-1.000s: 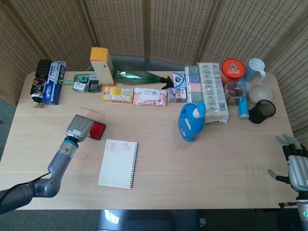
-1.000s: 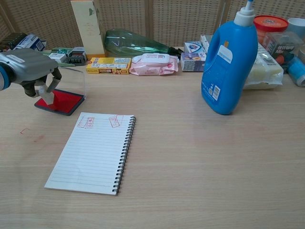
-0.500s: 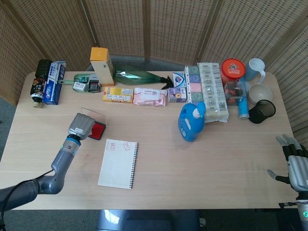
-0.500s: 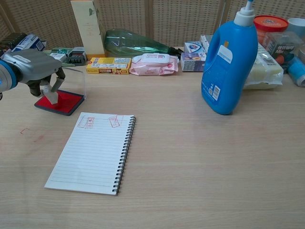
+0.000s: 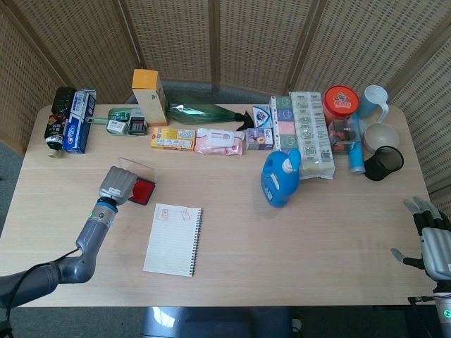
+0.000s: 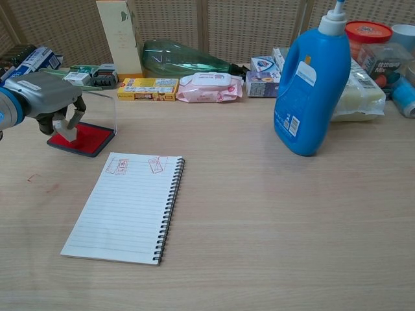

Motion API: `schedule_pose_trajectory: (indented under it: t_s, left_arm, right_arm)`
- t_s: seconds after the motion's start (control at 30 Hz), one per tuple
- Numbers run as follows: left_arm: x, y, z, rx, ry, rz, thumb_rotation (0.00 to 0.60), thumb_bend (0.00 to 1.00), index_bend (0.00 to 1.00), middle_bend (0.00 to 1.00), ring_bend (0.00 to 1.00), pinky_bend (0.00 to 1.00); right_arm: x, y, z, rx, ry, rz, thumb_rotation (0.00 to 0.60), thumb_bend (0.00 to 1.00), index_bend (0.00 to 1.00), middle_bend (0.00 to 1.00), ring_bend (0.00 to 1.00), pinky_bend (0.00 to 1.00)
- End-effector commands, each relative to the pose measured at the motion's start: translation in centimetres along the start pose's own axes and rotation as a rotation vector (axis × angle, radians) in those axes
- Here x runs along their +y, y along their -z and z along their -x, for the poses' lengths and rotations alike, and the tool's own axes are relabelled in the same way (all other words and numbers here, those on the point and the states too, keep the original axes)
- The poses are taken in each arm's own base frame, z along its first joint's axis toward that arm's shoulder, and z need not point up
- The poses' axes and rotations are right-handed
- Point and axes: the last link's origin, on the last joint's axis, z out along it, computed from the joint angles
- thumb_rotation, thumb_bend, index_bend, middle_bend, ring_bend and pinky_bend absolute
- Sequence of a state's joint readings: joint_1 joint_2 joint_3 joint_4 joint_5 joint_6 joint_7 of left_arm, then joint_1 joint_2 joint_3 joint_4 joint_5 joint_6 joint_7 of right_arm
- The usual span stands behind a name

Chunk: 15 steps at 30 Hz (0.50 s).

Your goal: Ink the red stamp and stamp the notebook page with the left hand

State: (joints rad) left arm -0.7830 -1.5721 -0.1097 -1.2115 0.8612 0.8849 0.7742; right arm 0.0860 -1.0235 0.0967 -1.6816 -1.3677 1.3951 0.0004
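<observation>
- We see our left hand point(image 6: 45, 97) clamped on the small stamp point(image 6: 68, 129), pressing it onto the red ink pad point(image 6: 87, 139) directly beneath the fingers.
- We judge the stamp light, rigid and a little slick, best pinched by its upper body.
- The notebook point(image 6: 126, 204), thin and prone to sliding, lies just nearside-right of that hand.
- The pad's shallow tray holds only ink; its clear lid point(image 6: 104, 110) stands raised behind.
- Our right hand point(image 5: 433, 239) idles, fingers apart, holding nothing.

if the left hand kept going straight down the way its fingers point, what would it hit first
Most likely the red ink pad. The left hand holds the stamp with its fingers pointing down over the pad, so the stamp's base would meet the pad first. Whether it already touches is unclear from these views.
</observation>
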Motion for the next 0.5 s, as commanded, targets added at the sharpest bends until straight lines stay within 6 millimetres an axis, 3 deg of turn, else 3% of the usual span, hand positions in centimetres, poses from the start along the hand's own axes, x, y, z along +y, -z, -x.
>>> schedule_pose_trajectory:
  t_s: [0.03, 0.33, 0.5]
  left_arm:
    - [0.0, 0.0, -0.1, 0.004, 0.006, -0.002, 0.600, 0.37, 0.64, 1.00, 1.00, 1.00]
    - [-0.7, 1.3, -3.7, 0.098, 0.047, 0.017, 0.600, 0.37, 0.64, 1.00, 1.00, 1.00]
    - [-0.6, 3.4, -5.8, 0.139, 0.011, 0.071, 0.600, 0.38, 0.64, 1.00, 1.00, 1.00]
  right_arm:
    - [0.0, 0.0, 0.0, -0.001, 0.000, 0.001, 0.600, 0.00, 0.07, 0.03, 0.02, 0.09]
    - [-0.2, 0.0, 0.2, -0.007, 0.006, -0.005, 0.600, 0.00, 0.07, 0.03, 0.02, 0.09]
    - [-0.3, 0.1, 0.2, -0.006, 0.005, -0.009, 0.600, 0.00, 0.07, 0.03, 0.02, 0.09]
